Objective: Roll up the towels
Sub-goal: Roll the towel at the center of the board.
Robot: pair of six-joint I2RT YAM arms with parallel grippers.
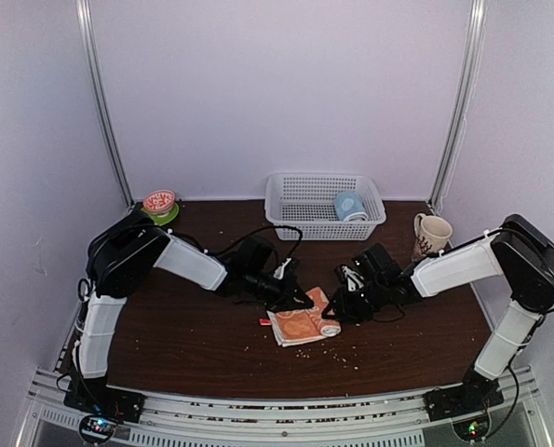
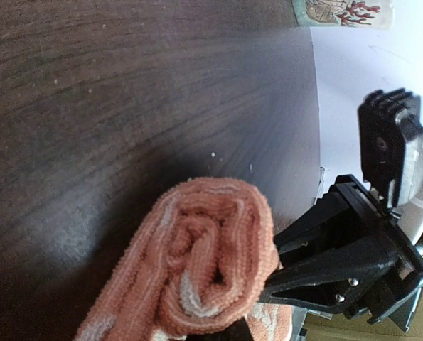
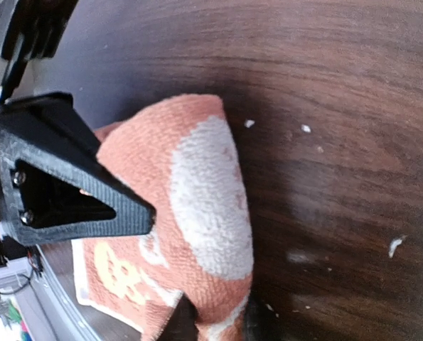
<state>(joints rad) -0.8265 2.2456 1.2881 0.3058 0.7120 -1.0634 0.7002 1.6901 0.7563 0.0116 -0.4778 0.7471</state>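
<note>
The orange-red towel (image 1: 304, 324) with white swirls lies at mid-table, its right part rolled up and its left part flat. My left gripper (image 1: 303, 301) is at the roll's left side and my right gripper (image 1: 338, 307) at its right side. In the left wrist view the spiral end of the roll (image 2: 211, 256) fills the bottom centre, beside my left gripper (image 2: 229, 327). In the right wrist view the towel (image 3: 197, 213) is pinched in my right gripper (image 3: 215, 323). The light blue towel (image 1: 349, 205) lies rolled in the basket.
A white mesh basket (image 1: 295, 191) stands at the back centre. A patterned mug (image 1: 431, 233) stands to its right, and a red and green round object (image 1: 160, 205) at the back left. Crumbs dot the dark wooden table (image 1: 193, 335).
</note>
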